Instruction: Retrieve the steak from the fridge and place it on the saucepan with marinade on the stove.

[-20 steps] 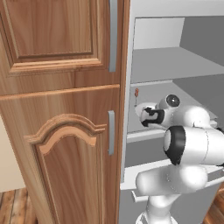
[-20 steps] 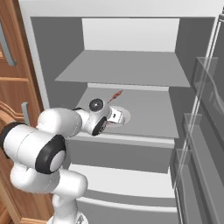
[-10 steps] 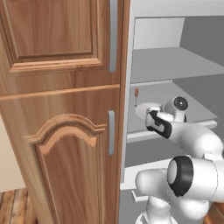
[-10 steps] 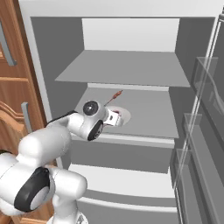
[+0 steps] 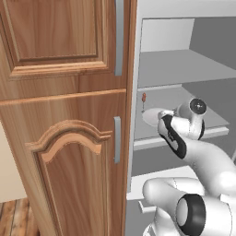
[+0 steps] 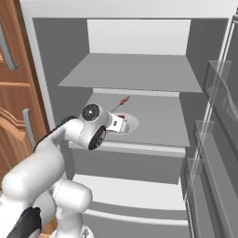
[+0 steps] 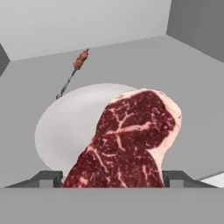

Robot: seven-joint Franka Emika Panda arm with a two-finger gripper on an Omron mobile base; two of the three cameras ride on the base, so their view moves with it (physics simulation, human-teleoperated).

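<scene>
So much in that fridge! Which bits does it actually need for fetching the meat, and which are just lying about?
Needed for the job:
- steak, lying between the pincer's two tips
- fridge, standing open

Just lying about:
- white plate under the steak
- red-tipped stick behind the plate
- wooden cabinet beside the fridge

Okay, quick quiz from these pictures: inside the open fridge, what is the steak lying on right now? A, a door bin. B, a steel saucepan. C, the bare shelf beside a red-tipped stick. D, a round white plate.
D: in the hand view the steak lies across the round white plate, with the thin red-tipped stick apart from it, farther back on the fridge shelf.
</scene>
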